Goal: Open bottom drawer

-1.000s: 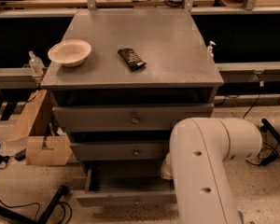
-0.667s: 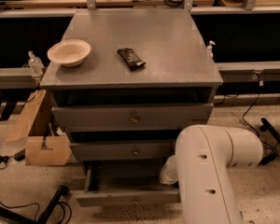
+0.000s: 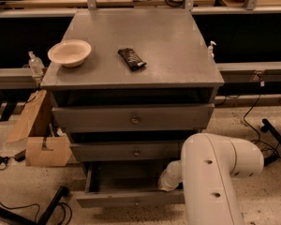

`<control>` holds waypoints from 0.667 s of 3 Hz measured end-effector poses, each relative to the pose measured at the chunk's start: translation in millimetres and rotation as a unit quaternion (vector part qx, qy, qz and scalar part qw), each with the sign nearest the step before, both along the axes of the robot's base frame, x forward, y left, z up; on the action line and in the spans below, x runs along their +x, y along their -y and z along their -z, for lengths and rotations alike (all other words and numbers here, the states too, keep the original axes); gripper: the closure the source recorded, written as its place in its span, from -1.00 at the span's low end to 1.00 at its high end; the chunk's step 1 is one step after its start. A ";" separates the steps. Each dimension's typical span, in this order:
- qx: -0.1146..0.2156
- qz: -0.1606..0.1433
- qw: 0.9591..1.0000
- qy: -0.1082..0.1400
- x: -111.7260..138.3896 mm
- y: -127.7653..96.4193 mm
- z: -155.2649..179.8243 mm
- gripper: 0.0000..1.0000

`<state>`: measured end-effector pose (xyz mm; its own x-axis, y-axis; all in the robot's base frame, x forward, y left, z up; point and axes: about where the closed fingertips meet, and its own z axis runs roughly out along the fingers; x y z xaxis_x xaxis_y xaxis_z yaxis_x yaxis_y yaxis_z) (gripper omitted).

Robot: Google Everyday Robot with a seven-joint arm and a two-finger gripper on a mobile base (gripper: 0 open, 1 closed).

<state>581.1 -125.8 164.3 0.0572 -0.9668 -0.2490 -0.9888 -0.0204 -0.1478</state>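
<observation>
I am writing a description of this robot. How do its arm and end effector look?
The arm is glossy white: thick rounded links with a big smooth elbow and small dark dots on the shell. A narrower white segment leads toward the bottom drawer. No cables or lettering show. The end effector is hidden behind the arm, at that drawer's right end.

The arm [image 3: 215, 182], in the lower right of the frame, is a bulky, smooth white shell with rounded joints and small dark screw holes. A narrower white segment at lower centre hides the gripper.
</observation>
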 end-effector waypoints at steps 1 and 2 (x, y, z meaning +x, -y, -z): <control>-0.015 0.007 1.000 -0.019 -12.3 3.6 -5.2 1.00; -0.032 0.012 0.998 -0.056 -38.8 8.1 -7.4 1.00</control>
<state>542.3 -133.9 171.7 0.0084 -0.9818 -0.1896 -0.9994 -0.0019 -0.0347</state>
